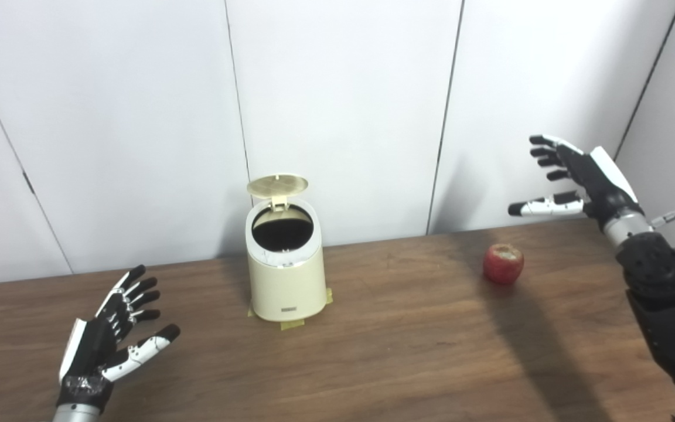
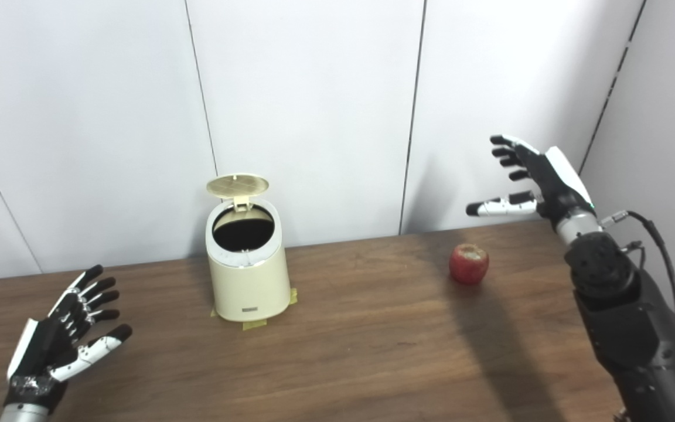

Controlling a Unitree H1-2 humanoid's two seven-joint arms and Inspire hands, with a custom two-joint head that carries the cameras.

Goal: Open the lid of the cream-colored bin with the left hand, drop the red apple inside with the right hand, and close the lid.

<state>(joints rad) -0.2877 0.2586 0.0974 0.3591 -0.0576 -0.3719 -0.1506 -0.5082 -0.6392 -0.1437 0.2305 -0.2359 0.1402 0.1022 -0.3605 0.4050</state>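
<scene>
Currently lid (image 1: 277,186) up, bin (image 1: 286,275) open. Apple (image 1: 503,264) sits on table (image 1: 408,351), below and slightly inboard of right hand (image 1: 578,176), fingers spread, empty. Left hand (image 1: 112,334) also spread, empty, well apart. Right hand is nearer: reach goes down-left.

The left hand (image 1: 112,337) sits low, palm turned inward and up, fingers (image 1: 138,290) spread and pointing away from the body, thumb (image 1: 144,349) held out to the side; it holds nothing. The right hand (image 1: 578,179) is raised well higher on a steeply lifted forearm (image 1: 665,305), fingers apart and reaching leftward, thumb (image 1: 542,207) stretched out beneath them, empty as well. The two hands are well apart.
</scene>
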